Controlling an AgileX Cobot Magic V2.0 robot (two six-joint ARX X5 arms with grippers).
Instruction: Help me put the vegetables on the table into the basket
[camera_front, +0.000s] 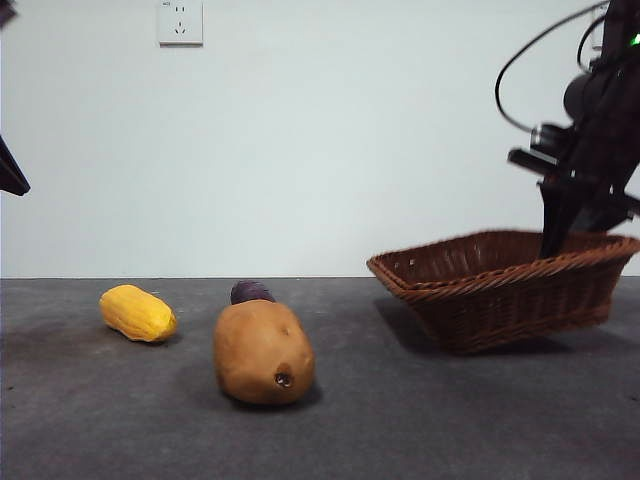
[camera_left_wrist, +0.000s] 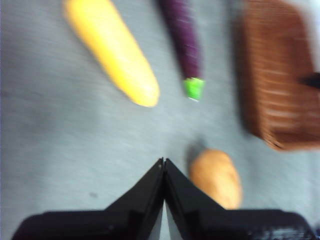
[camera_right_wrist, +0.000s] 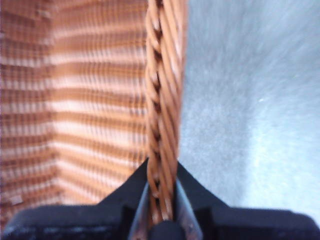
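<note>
The tan potato (camera_front: 262, 352) lies on the table (camera_front: 420, 430) at front centre, with a small dark purple vegetable (camera_front: 251, 291) just behind it. The yellow corn-like piece (camera_front: 138, 312) lies to their left. The wicker basket (camera_front: 500, 290) stands at the right, tilted with its right side raised. My right gripper (camera_right_wrist: 162, 170) is shut on the basket's braided rim (camera_right_wrist: 162, 100), and in the front view it (camera_front: 553, 240) reaches down onto the far right edge. My left gripper (camera_left_wrist: 164, 162) hangs shut and empty above the table, near the potato (camera_left_wrist: 217, 177), with the corn (camera_left_wrist: 112, 50), the purple vegetable (camera_left_wrist: 182, 42) and the basket (camera_left_wrist: 280, 75) beyond.
A white wall with a socket (camera_front: 180, 22) backs the table. The left arm shows only as a black tip (camera_front: 10, 170) at the left edge of the front view. Bare table (camera_right_wrist: 250, 100) lies beside the basket.
</note>
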